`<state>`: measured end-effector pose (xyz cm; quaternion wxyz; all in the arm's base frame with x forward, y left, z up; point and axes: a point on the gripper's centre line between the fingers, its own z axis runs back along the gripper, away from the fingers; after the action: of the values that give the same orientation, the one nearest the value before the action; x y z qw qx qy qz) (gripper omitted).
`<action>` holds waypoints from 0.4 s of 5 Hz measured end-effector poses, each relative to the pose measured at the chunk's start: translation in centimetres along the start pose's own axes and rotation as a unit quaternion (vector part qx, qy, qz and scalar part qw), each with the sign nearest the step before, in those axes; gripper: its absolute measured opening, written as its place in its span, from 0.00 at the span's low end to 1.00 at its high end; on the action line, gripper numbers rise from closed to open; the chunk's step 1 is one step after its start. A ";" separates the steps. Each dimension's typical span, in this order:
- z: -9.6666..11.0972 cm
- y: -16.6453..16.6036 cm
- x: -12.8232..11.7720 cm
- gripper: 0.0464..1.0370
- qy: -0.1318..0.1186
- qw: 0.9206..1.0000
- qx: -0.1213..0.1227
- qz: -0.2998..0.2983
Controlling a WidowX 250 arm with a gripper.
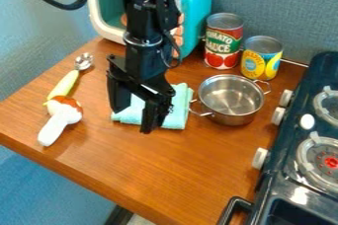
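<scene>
At the table's (168,169) left side, a white toy (61,120) with a brown patch lies just beside the green handle of a spoon (69,77). Next comes the gripper (134,120), pointing down with its fingers apart, in front of a folded teal cloth (175,116) that lies flat on the table. Behind stands a teal and white box (196,2). Right of the cloth sits a metal pot (231,95), two cans (224,41) upright behind it, then the dark stove (300,179).
</scene>
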<state>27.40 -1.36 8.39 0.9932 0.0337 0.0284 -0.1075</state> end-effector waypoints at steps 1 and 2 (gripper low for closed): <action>-0.6 0.0 -0.2 0.96 0.010 1.000 -0.001 0.000; -0.4 0.7 2.3 0.96 -0.034 0.998 0.001 0.050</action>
<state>29.77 -1.10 7.90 0.9977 0.0329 -0.0072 -0.0584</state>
